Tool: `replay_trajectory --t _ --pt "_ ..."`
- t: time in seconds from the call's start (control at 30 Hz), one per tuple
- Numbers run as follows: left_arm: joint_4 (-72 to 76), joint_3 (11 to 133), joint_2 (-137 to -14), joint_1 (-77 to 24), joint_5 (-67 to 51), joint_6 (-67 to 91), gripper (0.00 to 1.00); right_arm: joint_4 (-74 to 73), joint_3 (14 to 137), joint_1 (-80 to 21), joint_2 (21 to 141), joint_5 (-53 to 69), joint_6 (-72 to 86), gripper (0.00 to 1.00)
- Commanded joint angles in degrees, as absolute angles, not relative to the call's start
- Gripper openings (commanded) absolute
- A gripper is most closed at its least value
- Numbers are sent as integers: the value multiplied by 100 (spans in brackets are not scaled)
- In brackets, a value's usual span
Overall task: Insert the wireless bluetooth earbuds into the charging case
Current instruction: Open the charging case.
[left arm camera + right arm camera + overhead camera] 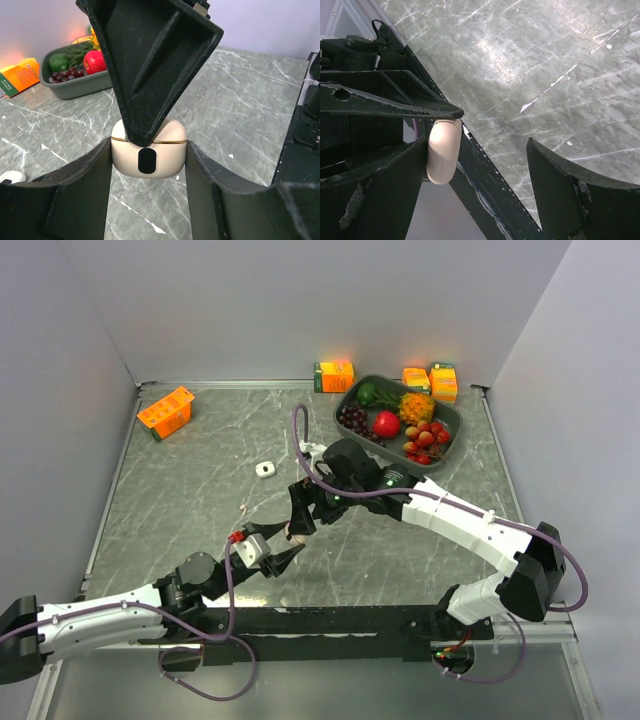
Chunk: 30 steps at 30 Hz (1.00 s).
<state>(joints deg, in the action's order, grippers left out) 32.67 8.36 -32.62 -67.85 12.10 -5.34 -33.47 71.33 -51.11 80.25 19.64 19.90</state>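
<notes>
A beige charging case [148,155] with a gold seam and a dark oval window hangs above the table, lid closed. My left gripper [148,145] is shut on its two sides. In the top view the case [292,537] sits between both grippers near the table's middle front. My right gripper [479,142] stands open. One of its fingers [150,75] comes down from above onto the lid, with the case [442,152] edge-on against it. The other finger [560,185] is far off to the side. A small beige earbud lies on the table, left of the grippers.
A small white case [264,469] lies on the marble table behind the grippers. A grey tray [458,425] of fruit stands at the back right, with orange cartons [334,375] beside it. An orange rack [166,412] sits at the back left.
</notes>
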Motion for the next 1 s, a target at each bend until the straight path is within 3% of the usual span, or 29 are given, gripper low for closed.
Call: replay_trajectory --t 0.0,0.47,0.67,0.97 --pt "3542 870 -3120 -6820 1388 -562 1 -3392 7339 -4914 7911 1784 1925 86" --pt "3586 853 -3146 -6838 1477 -571 1 -3375 7269 -4711 7665 1802 1942 86" --pt "3638 844 -3129 -6838 1529 -554 1 -2892 7128 -4711 7488 2355 2214 85" --pt "3920 809 -3085 -6838 1582 -431 1 -2057 6759 -4623 7620 3348 2786 70"
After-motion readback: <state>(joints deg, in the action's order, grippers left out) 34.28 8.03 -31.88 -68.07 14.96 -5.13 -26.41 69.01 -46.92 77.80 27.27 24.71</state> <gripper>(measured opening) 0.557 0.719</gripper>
